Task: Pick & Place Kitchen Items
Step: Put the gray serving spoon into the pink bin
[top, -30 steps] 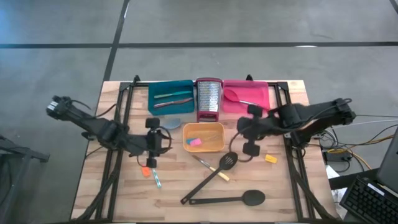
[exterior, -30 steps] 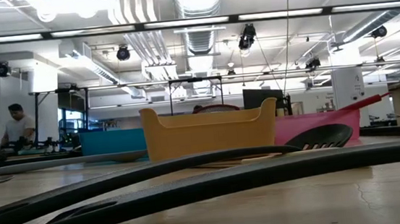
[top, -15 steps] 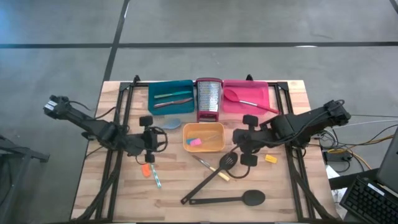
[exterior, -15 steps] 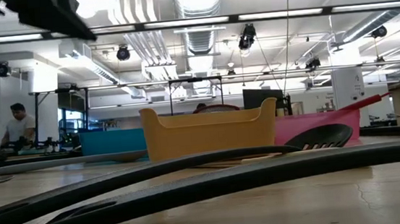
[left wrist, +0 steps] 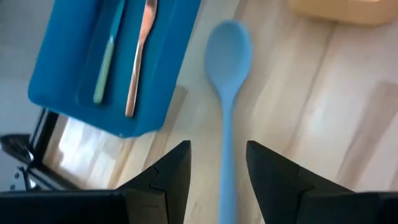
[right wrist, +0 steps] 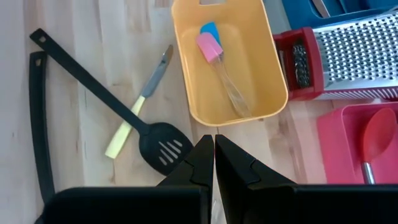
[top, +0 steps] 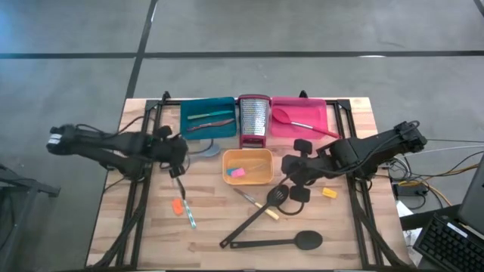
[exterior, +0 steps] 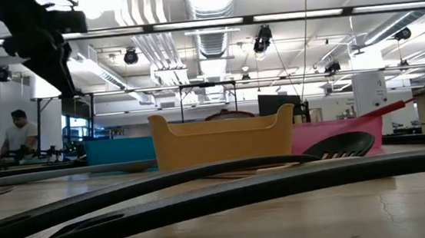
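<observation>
While the right gripper (top: 293, 181) is idling pinched tight at frame right-centre, the left gripper (top: 175, 153) is hovering partly spread, empty, at left-centre. The grey spoon (left wrist: 227, 81) is lying just beside the teal tray (left wrist: 93, 62), its handle running lengthwise between the left fingers (left wrist: 171, 174), bowl pointing away.

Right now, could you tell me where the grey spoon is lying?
In the high view the grey spoon lies on the table's left half, between the teal tray and orange tray, under the open left gripper.
</observation>
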Controlling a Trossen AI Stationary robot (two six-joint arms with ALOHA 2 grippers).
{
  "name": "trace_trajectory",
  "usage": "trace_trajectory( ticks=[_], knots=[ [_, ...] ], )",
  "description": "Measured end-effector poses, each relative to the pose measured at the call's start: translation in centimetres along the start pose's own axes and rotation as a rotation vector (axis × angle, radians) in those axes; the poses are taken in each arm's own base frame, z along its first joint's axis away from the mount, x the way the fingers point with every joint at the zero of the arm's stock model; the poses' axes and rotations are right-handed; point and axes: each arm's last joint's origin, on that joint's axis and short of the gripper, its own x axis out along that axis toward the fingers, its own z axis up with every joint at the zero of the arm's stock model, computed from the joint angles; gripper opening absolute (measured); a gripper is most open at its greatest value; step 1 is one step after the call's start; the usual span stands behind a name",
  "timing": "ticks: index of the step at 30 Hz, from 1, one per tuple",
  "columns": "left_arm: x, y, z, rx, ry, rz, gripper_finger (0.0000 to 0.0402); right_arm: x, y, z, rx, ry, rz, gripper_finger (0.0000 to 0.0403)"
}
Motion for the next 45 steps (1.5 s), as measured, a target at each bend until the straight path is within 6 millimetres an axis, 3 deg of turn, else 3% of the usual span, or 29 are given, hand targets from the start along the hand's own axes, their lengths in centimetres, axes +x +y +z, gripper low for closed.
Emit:
trace_trajectory(
  ticks=[11,23,32,45],
  knots=[
    [4.5,2.6,1.2,0.012,0.192,-0.010,0.0158,0.0,0.1,0.1,-0.003,-0.013,0.006,0.0008],
    [10.1,2.5,1.5,0.085,0.344,-0.096,0.0158,0.0,0.1,0.1,-0.007,-0.015,0.005,0.0008],
    [12.6,1.7,2.2,0.104,0.345,-0.194,0.0158,0.0,0.1,0.1,-0.006,-0.016,0.006,0.0008],
    [15.7,2.4,1.9,0.081,0.424,-0.210,0.0158,0.0,0.1,0.1,-0.006,-0.016,0.007,0.0008]
  ],
)
